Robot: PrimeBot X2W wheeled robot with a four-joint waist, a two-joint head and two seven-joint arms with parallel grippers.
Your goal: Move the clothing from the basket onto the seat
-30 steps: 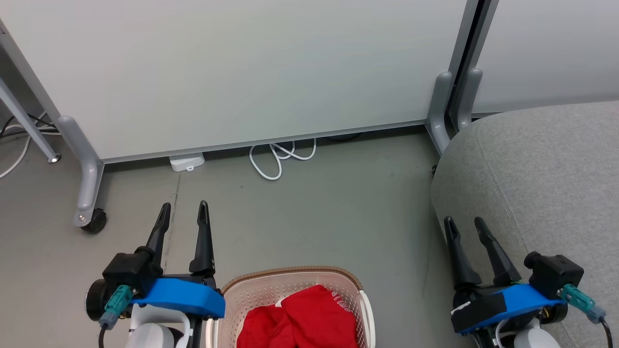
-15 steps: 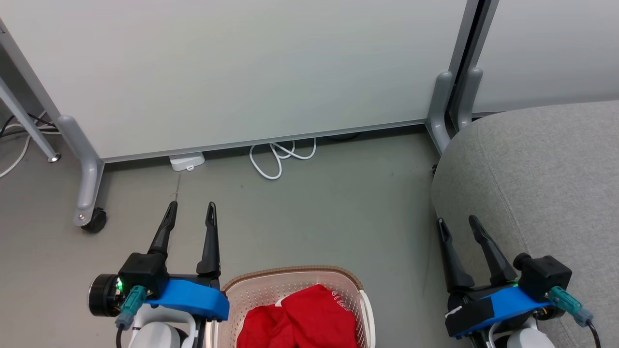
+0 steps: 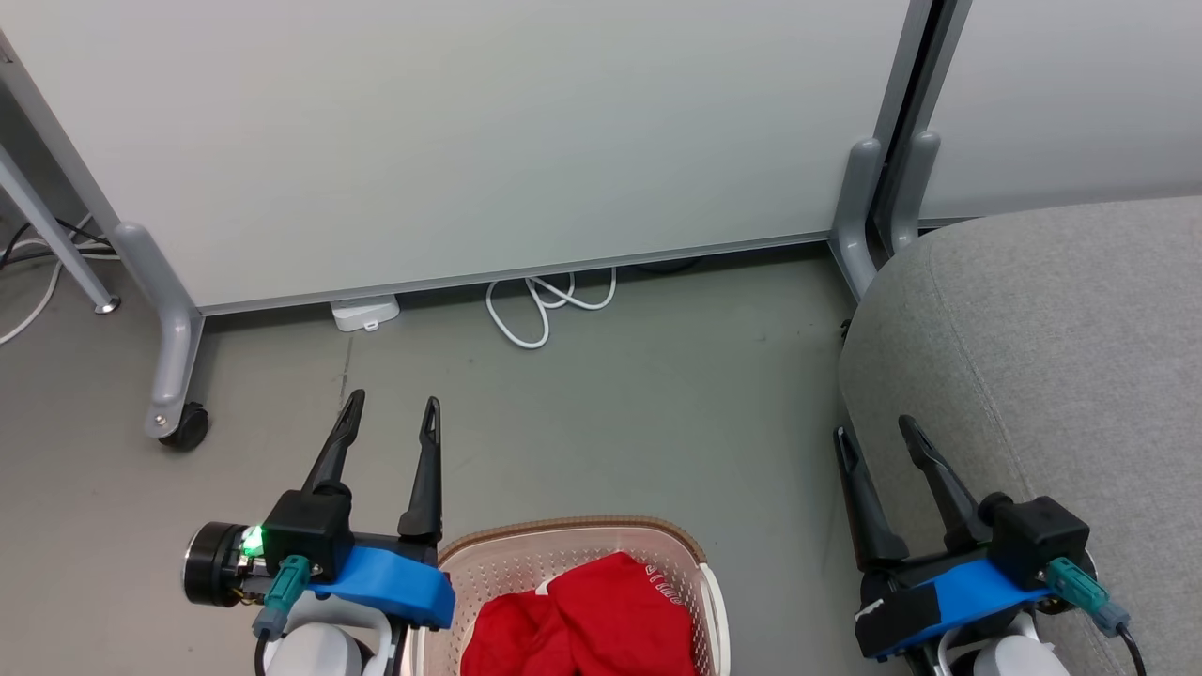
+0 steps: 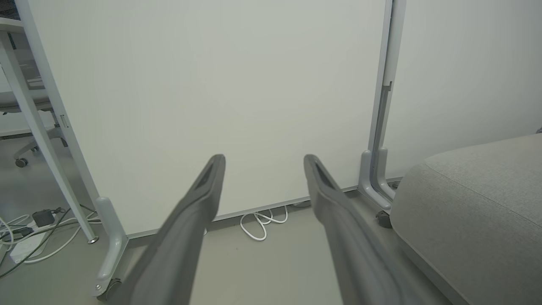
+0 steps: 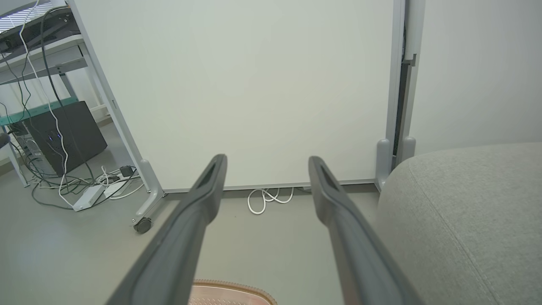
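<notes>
Red clothing (image 3: 582, 620) with white lettering lies bunched in the cream basket (image 3: 573, 531), which sits on the floor at the bottom centre of the head view; its brown rim (image 5: 230, 288) peeks into the right wrist view. The grey seat (image 3: 1061, 338) fills the right side and also shows as the seat (image 4: 478, 203) and the seat (image 5: 465, 212). My left gripper (image 3: 392, 407) hovers open just left of the basket, holding nothing. My right gripper (image 3: 872, 430) hangs open between basket and seat, close to the cushion's edge. Both wrist views show the left gripper (image 4: 263, 159) and right gripper (image 5: 266, 160) with spread, empty fingers.
A white partition panel (image 3: 451, 141) on grey castor feet (image 3: 174, 413) stands behind. A white cable loop (image 3: 545, 310) and a small white box (image 3: 364, 314) lie at its base. A table leg (image 3: 56, 244), a dark computer case (image 5: 72, 135) and tangled cables sit to the left.
My left gripper has shifted right and slightly forward, towards the basket. My right gripper has drifted left and a little back, away from the seat. Both stay open.
</notes>
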